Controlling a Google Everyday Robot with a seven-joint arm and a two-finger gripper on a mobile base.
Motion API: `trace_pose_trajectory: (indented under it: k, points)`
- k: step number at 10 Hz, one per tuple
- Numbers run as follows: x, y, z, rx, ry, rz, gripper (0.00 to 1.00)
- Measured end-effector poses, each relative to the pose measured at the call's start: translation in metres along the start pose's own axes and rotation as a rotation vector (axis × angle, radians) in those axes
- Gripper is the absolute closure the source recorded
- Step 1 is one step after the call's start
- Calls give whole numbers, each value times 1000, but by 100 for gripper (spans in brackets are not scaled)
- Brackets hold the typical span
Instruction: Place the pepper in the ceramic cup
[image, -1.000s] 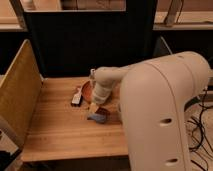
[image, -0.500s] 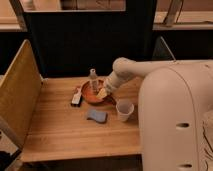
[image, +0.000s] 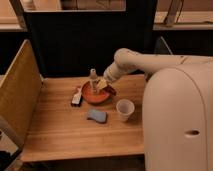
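The ceramic cup (image: 124, 109) is pale off-white and stands upright on the wooden table, right of the centre. My gripper (image: 102, 84) reaches in from the right and hangs over the wide orange-red bowl (image: 90, 97), about a hand's width up and left of the cup. A small dark red shape (image: 111, 91) at the bowl's right rim, just under the gripper, may be the pepper; I cannot tell whether the gripper holds it. The cup looks empty from this side.
A clear bottle (image: 93, 77) stands in the back of the bowl, close to the gripper. A blue-grey sponge (image: 96, 116) lies in front of the bowl. A small packet (image: 77, 96) lies left of the bowl. A tall wooden panel (image: 17, 92) walls the table's left side.
The arm has swung right and back, uncovering the cup and sponge. The gripper has stayed near the bowl and now sits higher over its right side.
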Motion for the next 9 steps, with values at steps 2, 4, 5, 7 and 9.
trace_pose_trajectory:
  k: [2,4,5,7,9]
  points:
    - [18,-10,-26,49,-11,42,100]
    - [48,-11,-53,95,-17,99,100]
    - [63,-6,-62,98,-12,121,100]
    - [66,-1,-64,95,-11,127,100]
    - [67,0,-63,93,-10,127,100]
